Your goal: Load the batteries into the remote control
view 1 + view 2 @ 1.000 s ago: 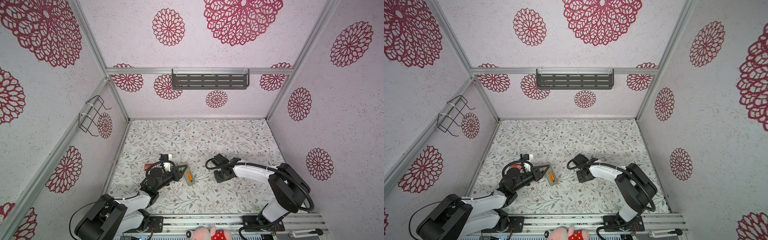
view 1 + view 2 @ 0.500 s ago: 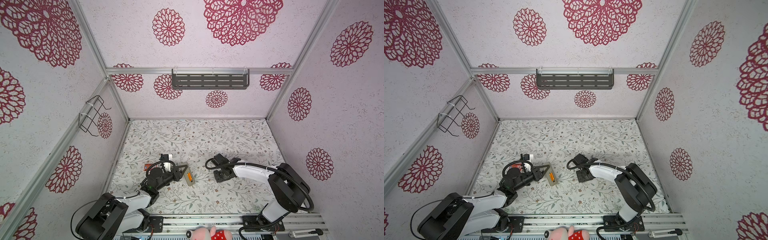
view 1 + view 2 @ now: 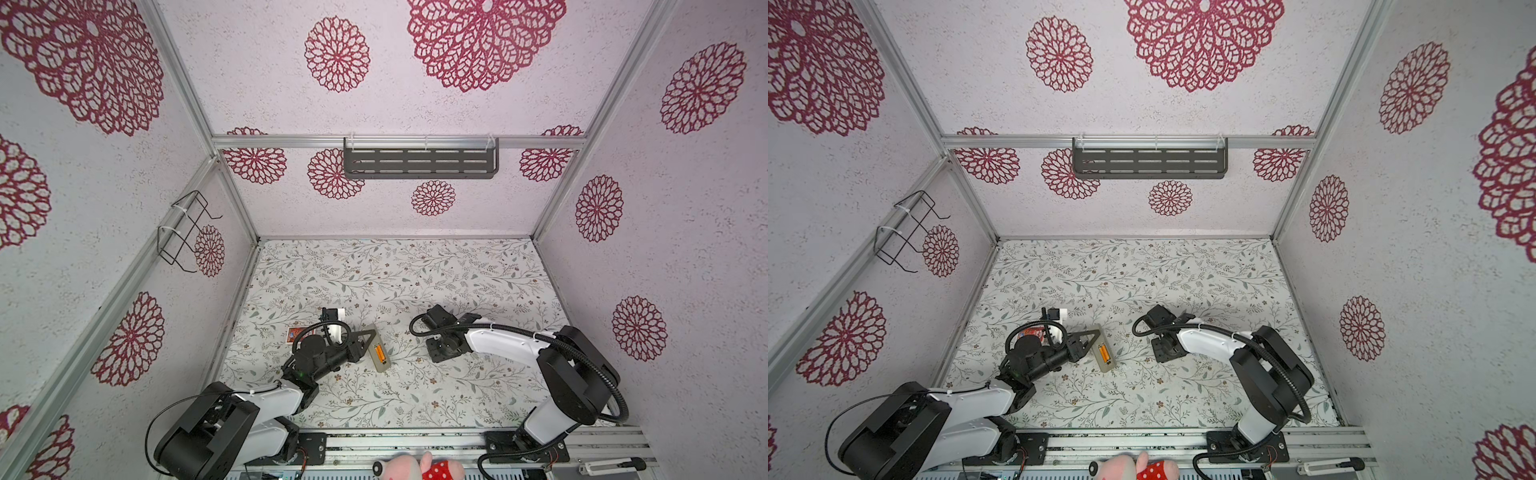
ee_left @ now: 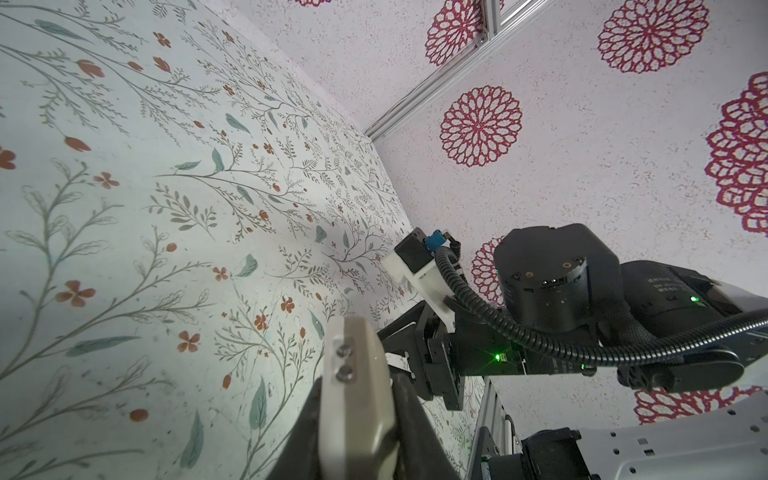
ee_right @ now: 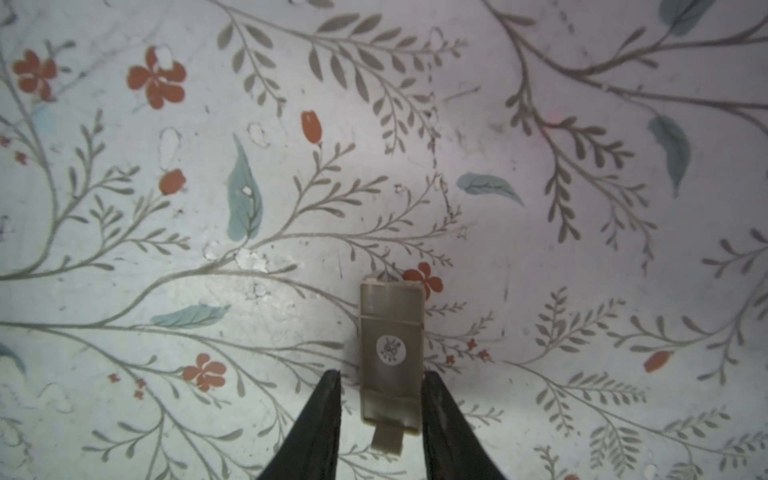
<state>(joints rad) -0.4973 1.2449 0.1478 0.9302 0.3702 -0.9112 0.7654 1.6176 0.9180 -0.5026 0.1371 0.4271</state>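
While the remote control [image 3: 379, 353], left of centre with orange batteries [image 3: 379, 352] in its bay, is clamped by the left gripper [image 3: 369, 337], the battery cover [image 5: 390, 349] is straddled off-centre by the spread right gripper [image 5: 380, 378], so it could be nudged askew when pinched.

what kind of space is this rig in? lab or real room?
Probably a purpose-built robot test booth, not a real room: patterned wall panels in an aluminium frame, left arm and right arm bolted to a front rail, floral-print tabletop.
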